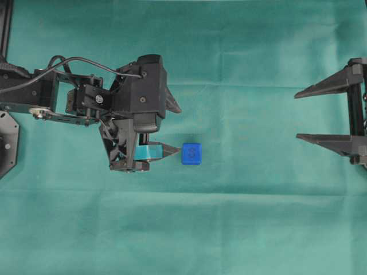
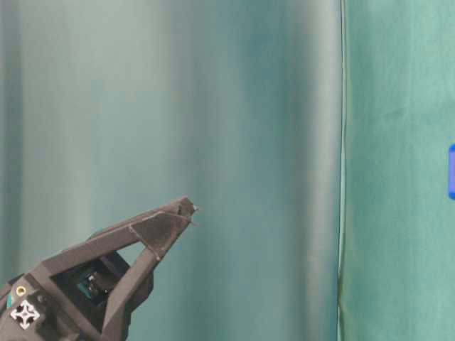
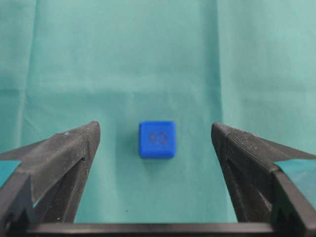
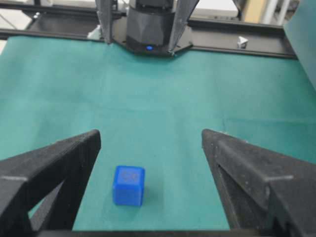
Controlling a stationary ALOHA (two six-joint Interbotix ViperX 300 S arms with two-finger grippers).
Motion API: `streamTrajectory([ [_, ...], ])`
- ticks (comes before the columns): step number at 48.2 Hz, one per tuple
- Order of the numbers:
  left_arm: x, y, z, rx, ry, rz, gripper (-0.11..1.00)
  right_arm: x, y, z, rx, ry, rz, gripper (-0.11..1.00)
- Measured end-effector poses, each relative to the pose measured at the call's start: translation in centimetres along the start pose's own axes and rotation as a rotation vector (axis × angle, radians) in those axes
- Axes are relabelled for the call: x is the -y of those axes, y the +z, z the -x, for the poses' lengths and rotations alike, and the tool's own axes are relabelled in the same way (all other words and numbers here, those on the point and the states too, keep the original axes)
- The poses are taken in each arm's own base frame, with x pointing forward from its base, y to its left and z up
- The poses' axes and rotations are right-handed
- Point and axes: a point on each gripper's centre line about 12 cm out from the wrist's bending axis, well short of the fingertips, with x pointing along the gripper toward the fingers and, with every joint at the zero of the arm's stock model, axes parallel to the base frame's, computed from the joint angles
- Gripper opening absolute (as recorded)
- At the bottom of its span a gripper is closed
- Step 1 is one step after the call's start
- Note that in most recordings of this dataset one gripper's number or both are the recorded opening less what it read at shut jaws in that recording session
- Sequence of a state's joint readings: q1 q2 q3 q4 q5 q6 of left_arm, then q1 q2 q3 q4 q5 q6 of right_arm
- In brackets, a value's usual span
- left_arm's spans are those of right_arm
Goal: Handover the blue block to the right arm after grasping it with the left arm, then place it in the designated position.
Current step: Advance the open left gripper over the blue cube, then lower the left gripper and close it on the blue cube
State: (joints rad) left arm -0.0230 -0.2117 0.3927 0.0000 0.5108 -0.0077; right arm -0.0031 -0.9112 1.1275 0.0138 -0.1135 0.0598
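Note:
The blue block lies on the green cloth, a faint dark mark on its top face. My left gripper, with teal pads, hovers just left of it, open, its lower fingertip close to the block. From the left wrist, the block sits centred on the cloth beyond the open left gripper, touching neither finger. My right gripper stands open at the right edge, well away. Its wrist view shows the block ahead, nearer the left finger of the right gripper, and the left gripper beyond it. The designated position does not show.
Green cloth covers the table all round the block. A black frame rail runs along the far side in the right wrist view. The table-level view shows a black pointed finger at lower left and a sliver of the block.

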Motion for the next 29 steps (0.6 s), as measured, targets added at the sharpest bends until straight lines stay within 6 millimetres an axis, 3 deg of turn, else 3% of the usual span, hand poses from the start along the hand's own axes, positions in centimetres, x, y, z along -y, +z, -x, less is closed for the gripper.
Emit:
streamTrajectory([
  [15,0.0,-0.1,-0.2,-0.006,0.0,0.0,1.0,0.0,0.0,0.0,0.0,0.0,0.0,0.94],
  [29,0.0,-0.8,-2.1,-0.023,0.0,0.003,1.0,0.0,0.0,0.0,0.0,-0.002,0.0,0.94],
])
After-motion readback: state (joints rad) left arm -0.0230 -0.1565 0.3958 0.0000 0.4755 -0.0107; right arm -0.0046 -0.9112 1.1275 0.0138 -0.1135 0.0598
